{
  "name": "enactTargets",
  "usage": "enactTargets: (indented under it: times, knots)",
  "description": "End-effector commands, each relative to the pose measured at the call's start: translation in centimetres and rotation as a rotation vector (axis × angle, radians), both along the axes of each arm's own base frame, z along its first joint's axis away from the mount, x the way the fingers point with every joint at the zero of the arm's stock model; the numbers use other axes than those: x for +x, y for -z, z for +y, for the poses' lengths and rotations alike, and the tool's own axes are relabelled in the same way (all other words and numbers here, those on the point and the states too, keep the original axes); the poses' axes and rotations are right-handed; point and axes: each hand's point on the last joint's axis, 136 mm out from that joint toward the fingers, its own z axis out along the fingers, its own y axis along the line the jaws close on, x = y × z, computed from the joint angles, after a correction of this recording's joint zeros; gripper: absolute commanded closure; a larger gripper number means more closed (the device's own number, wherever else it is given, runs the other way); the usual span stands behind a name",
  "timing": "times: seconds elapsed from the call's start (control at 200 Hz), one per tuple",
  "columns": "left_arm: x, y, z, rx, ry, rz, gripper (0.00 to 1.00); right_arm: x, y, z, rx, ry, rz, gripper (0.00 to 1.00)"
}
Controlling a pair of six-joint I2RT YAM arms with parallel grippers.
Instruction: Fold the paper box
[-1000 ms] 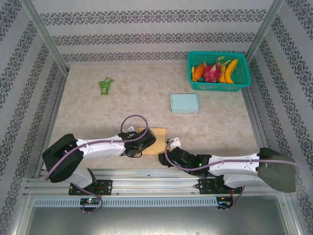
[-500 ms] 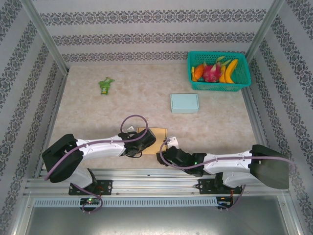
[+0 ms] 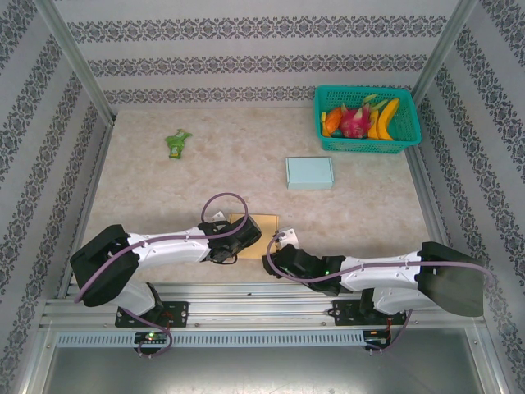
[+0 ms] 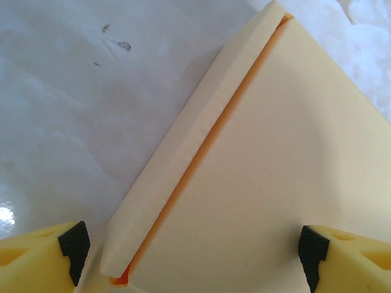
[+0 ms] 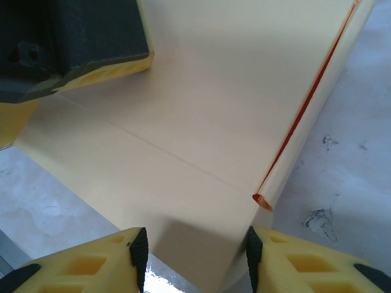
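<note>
The paper box (image 3: 261, 226) is lying flat on the table (image 3: 148, 197), close to the near edge and between the two arms. In the top view the left gripper (image 3: 232, 242) is being positioned over the box's left side and the right gripper (image 3: 277, 249) at its near right corner. Both tools are thus being presented at the sheet, and neither arm is judged markedly nearer.

In the left wrist view the left gripper is being held wide open and nothing is being gripped. One fingertip (image 4: 74, 244) is being carried over bare table and the other over the flat panel, so the raised side flap (image 4: 183, 146) is being straddled. The flap's long axis is being presented running away from the wrist, slanting from lower left to upper right, across the line joining the fingertips.

In the right wrist view the right gripper is being held partly open with the box's corner lying between its fingers. Whether the pads are pressing the card cannot be told. A scored crease (image 5: 153, 145) is being shown crossing the panel ahead of the fingers.

The coming fold is judged to turn on this relation: the flap is being offered lengthwise to the left tool, while the opposite corner is being offered to the right tool.
</note>
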Motion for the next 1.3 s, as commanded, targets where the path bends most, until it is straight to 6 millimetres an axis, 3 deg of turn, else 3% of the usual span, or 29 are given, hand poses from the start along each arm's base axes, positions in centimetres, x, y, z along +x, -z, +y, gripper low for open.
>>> enactTargets:
  times: [0.0,0.195,0.43,0.5,0.914,0.944,1.299]
  knots:
    - [-2.7,1.9,1.9,0.092,0.021,0.098,0.10,-0.6,-2.2,2.8,0.131,-0.055,0.029,0.53]
    - [-2.6,2.0,1.9,0.096,0.022,0.098,0.10,-0.8,-2.9,3.4,0.169,-0.072,0.032,0.53]
    - [-2.7,2.1,1.8,0.097,0.022,0.102,0.10,-0.8,-2.3,3.0,0.157,-0.061,0.033,0.52]
    - [-2.6,2.1,1.9,0.098,0.022,0.099,0.10,-0.6,-1.8,2.6,0.143,-0.045,0.032,0.46]
    - [-2.6,2.1,2.0,0.103,0.017,0.097,0.10,-0.1,-0.9,1.0,0.112,0.015,0.018,0.43]
    - [-2.6,2.1,2.0,0.102,0.016,0.098,0.10,-0.4,0.2,0.2,0.086,0.021,0.026,0.43]
    - [-2.6,2.0,2.0,0.103,0.020,0.099,0.10,0.1,0.0,-0.3,0.108,0.050,0.011,0.43]
